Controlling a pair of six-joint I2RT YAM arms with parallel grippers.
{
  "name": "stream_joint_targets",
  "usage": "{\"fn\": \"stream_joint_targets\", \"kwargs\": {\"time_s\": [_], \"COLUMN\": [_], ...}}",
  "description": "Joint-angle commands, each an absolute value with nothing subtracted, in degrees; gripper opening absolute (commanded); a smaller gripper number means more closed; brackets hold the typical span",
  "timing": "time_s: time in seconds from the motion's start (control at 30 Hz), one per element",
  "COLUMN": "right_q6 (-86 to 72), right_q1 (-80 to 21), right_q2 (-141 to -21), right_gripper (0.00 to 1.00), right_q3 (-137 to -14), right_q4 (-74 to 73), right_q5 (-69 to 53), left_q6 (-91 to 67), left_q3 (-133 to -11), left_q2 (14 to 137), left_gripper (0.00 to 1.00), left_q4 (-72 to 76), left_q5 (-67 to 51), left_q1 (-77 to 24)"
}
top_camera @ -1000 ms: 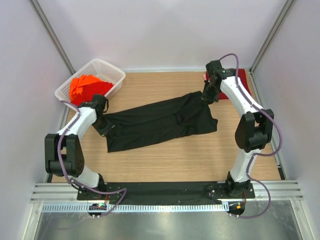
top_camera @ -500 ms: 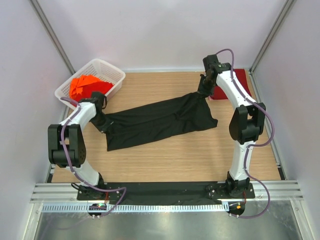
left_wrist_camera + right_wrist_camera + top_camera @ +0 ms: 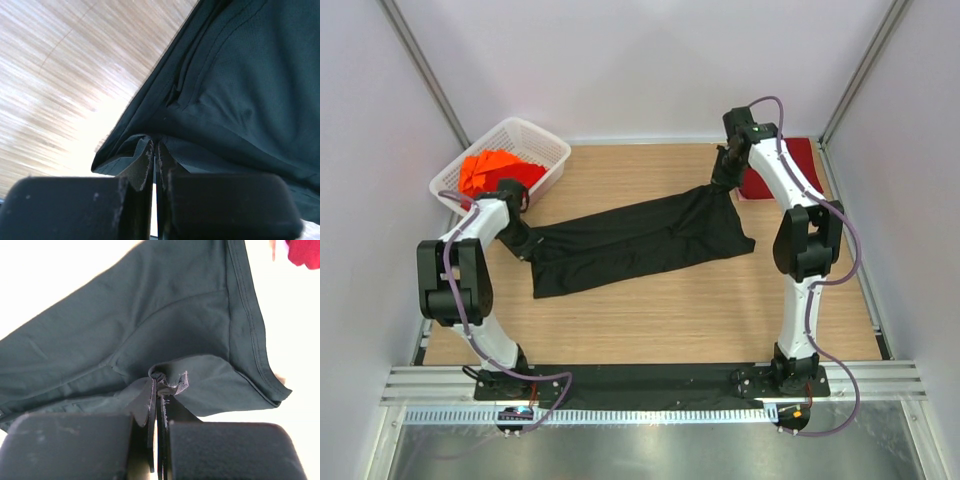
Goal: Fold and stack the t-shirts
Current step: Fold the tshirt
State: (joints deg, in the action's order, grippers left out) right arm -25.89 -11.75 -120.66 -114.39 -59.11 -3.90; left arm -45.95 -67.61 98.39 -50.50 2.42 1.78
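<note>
No text, label, brand, number or sign could be read in any view.

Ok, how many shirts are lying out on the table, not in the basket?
2. The black t-shirt stretches across the middle of the table; the dark red t-shirt lies at the far right corner, partly hidden by the right arm.

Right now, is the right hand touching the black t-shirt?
Touching. The right wrist view shows the right hand shut on a pinched fold of the black t-shirt, with cloth bunched at its tips.
</note>
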Motion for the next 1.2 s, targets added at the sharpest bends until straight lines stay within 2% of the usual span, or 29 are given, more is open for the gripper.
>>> {"fn": "stream_joint_targets", "kwargs": {"time_s": [0.0, 0.4, 1.17], "right_q6": [-26.5, -26.5, -27.9], "right_q1": [-11.5, -11.4, -10.1], "right_q2": [-121.6, -125.2, -130.3], "right_gripper": [0.01, 0.01, 0.01], "right_q3": [-118.6, -123.8, -124.7], "right_q4": [-59.1, -59.2, -55.8], "right_q5": [-4.7, -5.3, -9.3], "left_q6": [-44.8, -44.8, -44.7], "left_q3": [-70.2, -72.0, -73.8], "left_q2": [99.5, 101.6, 104.8], "left_gripper": [0.00, 0.00, 0.00], "left_q4": [-49.2, -49.3, -49.5], "left_q5": [1.3, 1.7, 2.3], "left_q1": [2.3, 2.5, 3.3]}}
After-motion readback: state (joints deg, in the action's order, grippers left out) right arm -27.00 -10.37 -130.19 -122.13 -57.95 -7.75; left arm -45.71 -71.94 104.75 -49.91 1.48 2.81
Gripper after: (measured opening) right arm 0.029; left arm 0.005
